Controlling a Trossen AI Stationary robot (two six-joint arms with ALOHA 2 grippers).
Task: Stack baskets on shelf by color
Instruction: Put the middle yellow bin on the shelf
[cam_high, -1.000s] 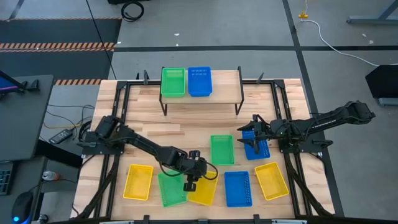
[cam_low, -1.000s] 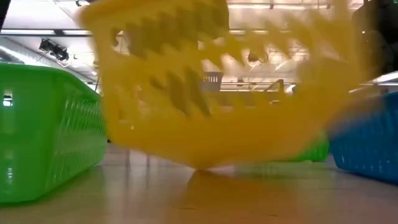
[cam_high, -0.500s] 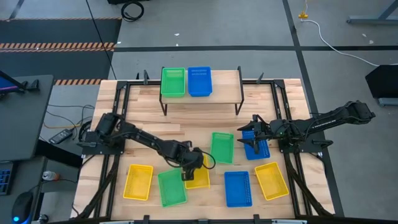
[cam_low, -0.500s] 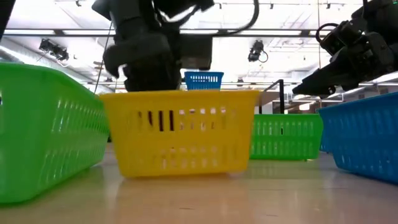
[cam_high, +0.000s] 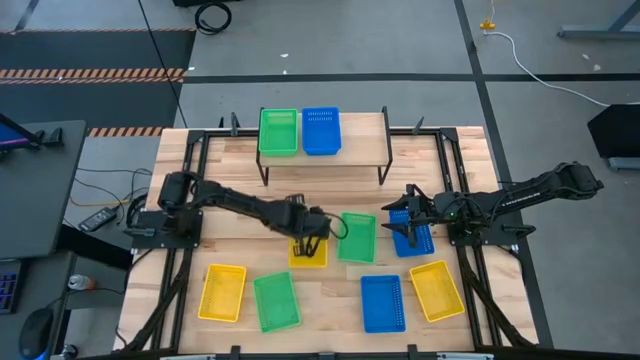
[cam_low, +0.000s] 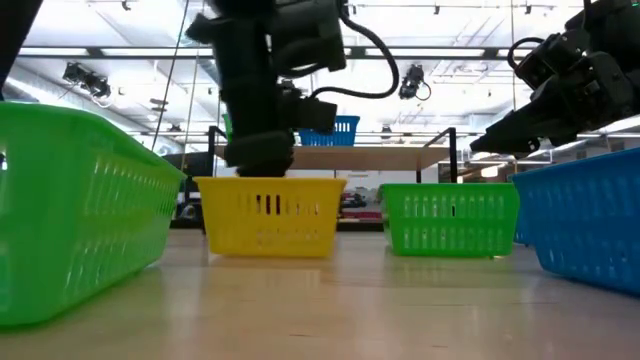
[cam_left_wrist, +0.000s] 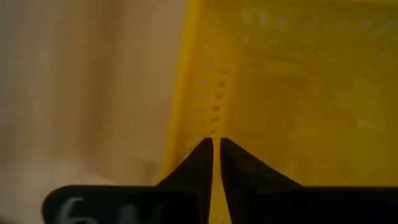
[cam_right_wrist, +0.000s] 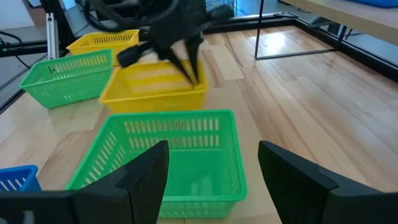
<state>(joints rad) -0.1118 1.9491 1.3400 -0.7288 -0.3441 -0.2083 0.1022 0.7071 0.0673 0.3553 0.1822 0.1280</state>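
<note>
The slatted wooden tabletop (cam_high: 420, 170) carries the shelf (cam_high: 360, 140) at its far edge, centred. A green basket on the shelf (cam_high: 278, 131) and a blue basket on the shelf (cam_high: 320, 130) stand side by side with a narrow gap between them on the shelf's left part; the right part of the board is bare.

The left arm reaches from the left edge across to mid-table. The left tool (cam_high: 309, 243) is closed inside a yellow basket held by the left tool (cam_high: 308, 250); in the left wrist view both dark fingers (cam_left_wrist: 199, 165) are inside the basket, nearly closed, with the rim to their left. In the low view this basket's base sits level on the wood. It lies just beside the middle green basket (cam_high: 357, 238), their long edges close but not touching.

The right arm enters from the right edge. The right tool (cam_high: 408, 218) hangs over the blue basket under the right tool (cam_high: 411, 231), fingers spread wide and released, gripping nothing.

Along the near edge, left to right: a yellow basket at near left (cam_high: 222, 292), a near green basket (cam_high: 276, 301), a near blue basket (cam_high: 382, 302), and a yellow basket at near right (cam_high: 436, 289). Bare wood lies between the near green and near blue baskets, and a broad open band separates the shelf legs from the mid-table baskets.
</note>
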